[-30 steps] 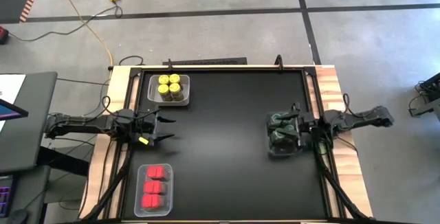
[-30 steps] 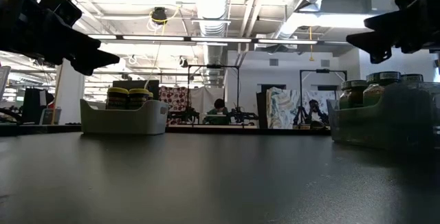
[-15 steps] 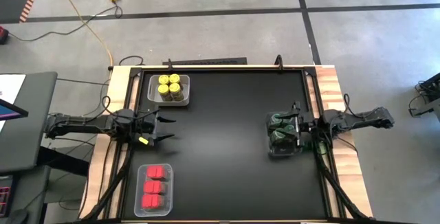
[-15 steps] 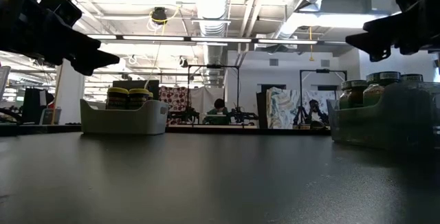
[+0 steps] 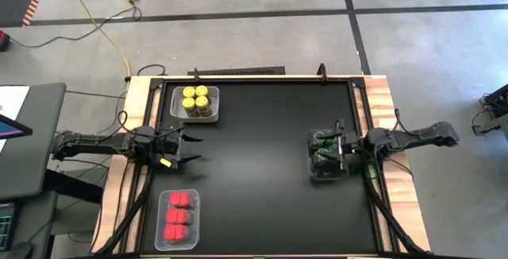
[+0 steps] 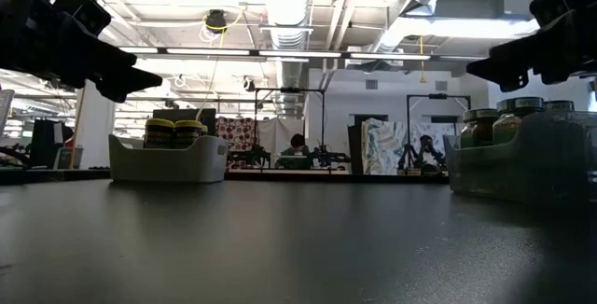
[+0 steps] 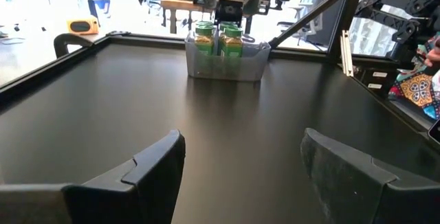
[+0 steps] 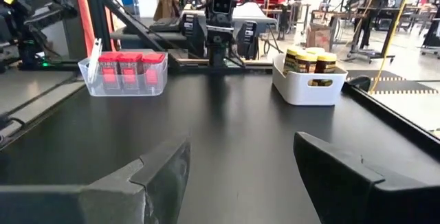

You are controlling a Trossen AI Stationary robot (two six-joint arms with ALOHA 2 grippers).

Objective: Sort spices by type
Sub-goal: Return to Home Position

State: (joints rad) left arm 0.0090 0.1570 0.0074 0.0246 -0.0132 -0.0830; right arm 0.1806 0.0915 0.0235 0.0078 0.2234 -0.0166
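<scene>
Dark jars with yellow lids (image 5: 196, 100) stand in a white bin near the far left corner, also seen in the right wrist view (image 8: 309, 62). Red blocky containers (image 5: 178, 216) fill a clear bin at the near left. Green-lidded jars (image 5: 324, 152) stand in a clear bin at the right, also seen in the left wrist view (image 7: 218, 42). My left gripper (image 5: 195, 149) is open, raised above the table's left side between the yellow and red bins. My right gripper (image 5: 340, 149) is open and hovers over the right edge of the green-lid bin.
The black tabletop (image 5: 254, 164) lies bare between the three bins. Wooden rails (image 5: 386, 124) run along the left and right edges. A yellow cable (image 5: 111, 36) lies on the floor beyond the far left corner. People and benches show in the room behind.
My right arm has shifted a little over the green-lid bin; in the low view its fingertip now sits slightly lower. The left arm and all the containers have kept still.
</scene>
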